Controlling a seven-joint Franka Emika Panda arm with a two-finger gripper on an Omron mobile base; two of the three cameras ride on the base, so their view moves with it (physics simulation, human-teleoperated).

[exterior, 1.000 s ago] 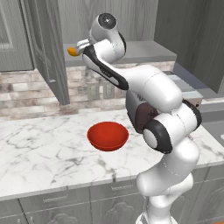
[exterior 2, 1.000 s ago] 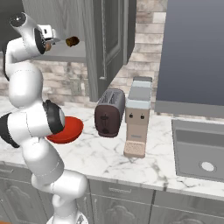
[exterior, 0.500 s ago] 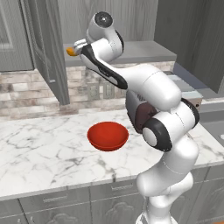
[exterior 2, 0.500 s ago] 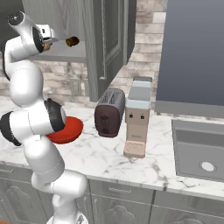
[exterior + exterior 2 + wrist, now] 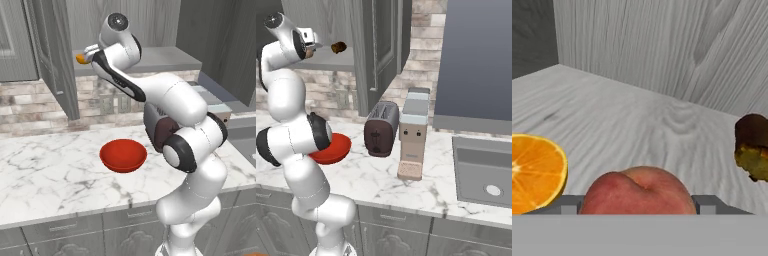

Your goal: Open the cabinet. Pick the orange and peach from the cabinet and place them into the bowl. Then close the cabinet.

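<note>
Even, soft light; glossy sheen on the bowl (image 5: 123, 155); faint shadow beneath it toward six o'clock; everything sharp.

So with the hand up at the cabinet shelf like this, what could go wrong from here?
The peach sits right at the gripper, with the orange close on one side. A slightly off grasp might nudge the orange and roll it along the shelf.

The dark brown-and-yellow thing stands on the peach's other side and could get bumped.

The bowl is far below on the counter, so a weak grip might drop the fruit.
</note>
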